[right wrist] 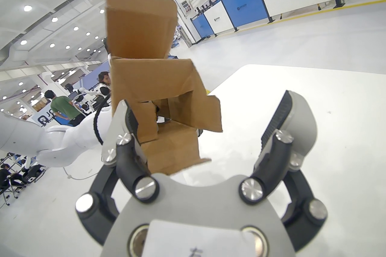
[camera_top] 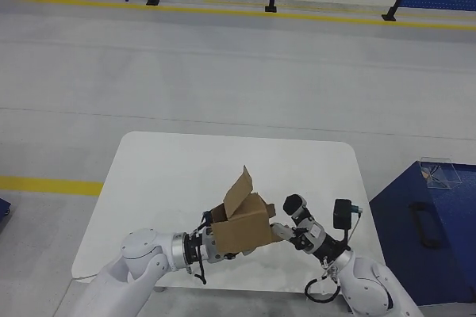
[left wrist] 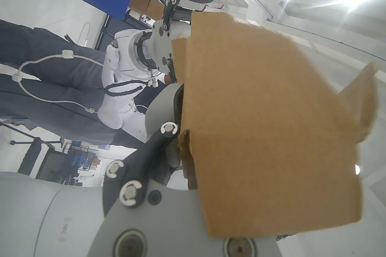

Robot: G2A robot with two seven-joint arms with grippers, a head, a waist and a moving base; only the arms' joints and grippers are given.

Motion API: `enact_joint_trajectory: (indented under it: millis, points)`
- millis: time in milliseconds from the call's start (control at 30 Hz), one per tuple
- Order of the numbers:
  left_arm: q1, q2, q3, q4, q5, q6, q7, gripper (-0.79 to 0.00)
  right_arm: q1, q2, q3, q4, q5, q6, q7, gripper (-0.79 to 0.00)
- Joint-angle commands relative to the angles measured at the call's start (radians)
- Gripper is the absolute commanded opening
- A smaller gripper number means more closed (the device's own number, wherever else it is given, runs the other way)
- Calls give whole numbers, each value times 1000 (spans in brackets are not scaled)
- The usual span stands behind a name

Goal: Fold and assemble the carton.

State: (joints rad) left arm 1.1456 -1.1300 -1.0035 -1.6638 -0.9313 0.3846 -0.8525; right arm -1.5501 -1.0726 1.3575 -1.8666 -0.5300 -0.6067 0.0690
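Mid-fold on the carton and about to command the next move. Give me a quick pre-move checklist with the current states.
1. Left gripper hold on the carton: ok; it holds the carton above the table.
2. Right gripper open: ok; jaws spread wide.
3. Right gripper contact: ok; one finger lies against an end flap, the other is free.
4. Top flap folded down: not ok; it stands up.
5. End facing the right gripper closed: not ok; the inside shows.
6. End at the left gripper closed: cannot tell; hidden.
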Motion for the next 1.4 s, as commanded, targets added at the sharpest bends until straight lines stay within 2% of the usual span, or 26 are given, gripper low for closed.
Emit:
enact_joint_trajectory:
  millis: [0,233,333,633,733,1000,1200,1367]
  points:
    - [1,0,-3,-1,2,-5,-1,-785,-11,2,20,-7,5,-5,-1,0]
    - [6,0,-6,-11,20,-16,-12,-785,-24,3,74,-2,36,30,-11,0]
    - [10,1,-9,-19,35,-22,-5,-785,-15,1,87,1,6,75,-18,0]
    - [18,1,2,-46,141,-94,37,-785,54,-17,24,9,-243,303,-90,0]
    - [19,0,1,-48,165,-105,50,-785,83,-24,-2,2,-287,374,-65,0]
    - [27,1,-5,-59,256,-162,107,-785,115,-31,-58,-43,-347,494,143,0]
    - [35,2,-12,-60,282,-170,109,-785,117,-35,-74,-77,-339,505,191,0]
    - [35,2,-21,-58,280,-165,98,-785,101,-37,-63,-104,-371,524,164,0]
